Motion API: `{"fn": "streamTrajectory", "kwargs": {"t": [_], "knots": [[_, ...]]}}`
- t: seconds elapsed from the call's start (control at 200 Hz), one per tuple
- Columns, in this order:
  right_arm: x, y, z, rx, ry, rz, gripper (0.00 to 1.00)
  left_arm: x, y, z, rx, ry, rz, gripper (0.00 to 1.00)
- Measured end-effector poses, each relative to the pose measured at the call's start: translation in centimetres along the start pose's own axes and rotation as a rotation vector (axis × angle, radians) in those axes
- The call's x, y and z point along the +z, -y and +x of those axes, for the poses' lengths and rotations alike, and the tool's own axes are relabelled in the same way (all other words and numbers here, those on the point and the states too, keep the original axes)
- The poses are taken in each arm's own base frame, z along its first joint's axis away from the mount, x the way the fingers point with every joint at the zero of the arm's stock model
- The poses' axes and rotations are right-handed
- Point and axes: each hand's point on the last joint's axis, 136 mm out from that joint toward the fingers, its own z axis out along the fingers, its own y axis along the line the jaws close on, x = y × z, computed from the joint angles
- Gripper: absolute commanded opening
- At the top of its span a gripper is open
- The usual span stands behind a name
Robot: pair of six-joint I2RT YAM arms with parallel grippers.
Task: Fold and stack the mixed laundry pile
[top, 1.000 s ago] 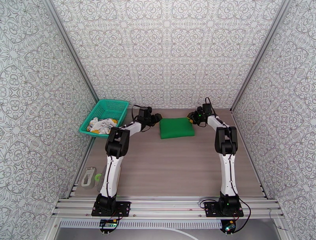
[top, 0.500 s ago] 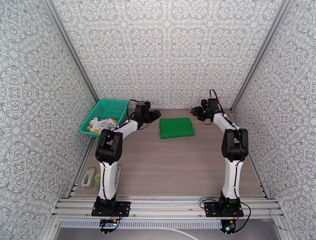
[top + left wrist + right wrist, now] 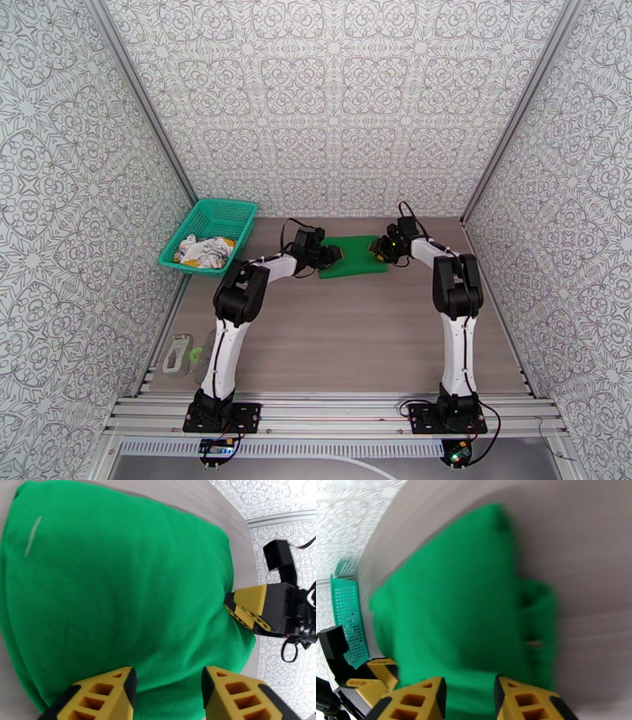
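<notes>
Green shirt [image 3: 355, 256] lies folded in a flat rectangle on the table [image 3: 347, 339], centre of the top view, toward the far end. One long light streak on the cloth, upper left of the left wrist view.

Left gripper [image 3: 166, 673] at the shirt's left edge. Its fingers [image 3: 102, 695] are parted, and green cloth shows in the gap. The cloth looks flat there, not bunched, so the gripper reads as released.

Right gripper [image 3: 469, 681] at the shirt's right edge, low over the cloth. There is a narrower gap between its fingers, with green cloth behind it. That view is blurred, so I cannot tell whether it nips the fold. In the left wrist view, right of centre, one of its yellow fingers meets the shirt's edge.

The two arms reach in from lower left and lower right of the top view and come together at the shirt.

White printed garment [image 3: 204, 251] sits crumpled in the teal basket [image 3: 225, 211], left of centre in the top view, against the left wall and well apart from the shirt.

Small grey and green object [image 3: 178, 353] at the table's near left edge; what it is cannot be made out.
</notes>
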Motion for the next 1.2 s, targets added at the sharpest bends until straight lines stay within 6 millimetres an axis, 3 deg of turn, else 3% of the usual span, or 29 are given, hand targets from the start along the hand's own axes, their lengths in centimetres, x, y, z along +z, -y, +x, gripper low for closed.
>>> {"fn": "streamTrajectory", "kwargs": {"t": [0.18, 0.295, 0.505, 0.63, 0.785, 0.88, 0.955, 1.065, 1.2], "knots": [[-0.7, 1.6, -0.2, 0.003, 0.0, 0.051, 0.42, -1.9, -0.8, -0.2, -0.014, 0.002, -0.033, 0.56], [-1.6, 1.6, 0.0, -0.014, 0.001, 0.073, 0.43, -3.7, 0.1, -0.4, -0.002, 0.0, -0.061, 0.57], [-6.7, -1.1, 0.6, -0.091, 0.06, 0.07, 0.52, -8.3, 4.2, -1.2, 0.065, 0.054, -0.067, 0.59], [-9.5, -3.1, 1.1, -0.178, 0.1, 0.058, 0.62, -10.0, 3.8, -0.1, 0.06, 0.065, -0.094, 0.59], [-9.6, -4.0, 2.7, -0.259, 0.089, 0.081, 0.65, -9.8, 0.0, 3.4, 0.012, 0.004, -0.195, 0.61], [-8.9, -3.9, 3.9, -0.256, 0.059, 0.083, 0.65, -9.4, -0.3, 4.8, 0.067, -0.027, -0.264, 0.62], [-8.7, -3.3, 4.3, -0.222, 0.042, 0.074, 0.65, -8.7, 1.1, 5.6, 0.178, -0.051, -0.318, 0.61], [-8.7, -1.6, 4.4, -0.142, 0.033, 0.058, 0.65, -6.5, 5.4, 5.3, 0.418, -0.053, -0.348, 0.61], [-8.7, 1.1, 4.6, -0.024, 0.028, 0.035, 0.64, -4.1, 9.1, 5.4, 0.681, -0.06, -0.379, 0.64]]}}
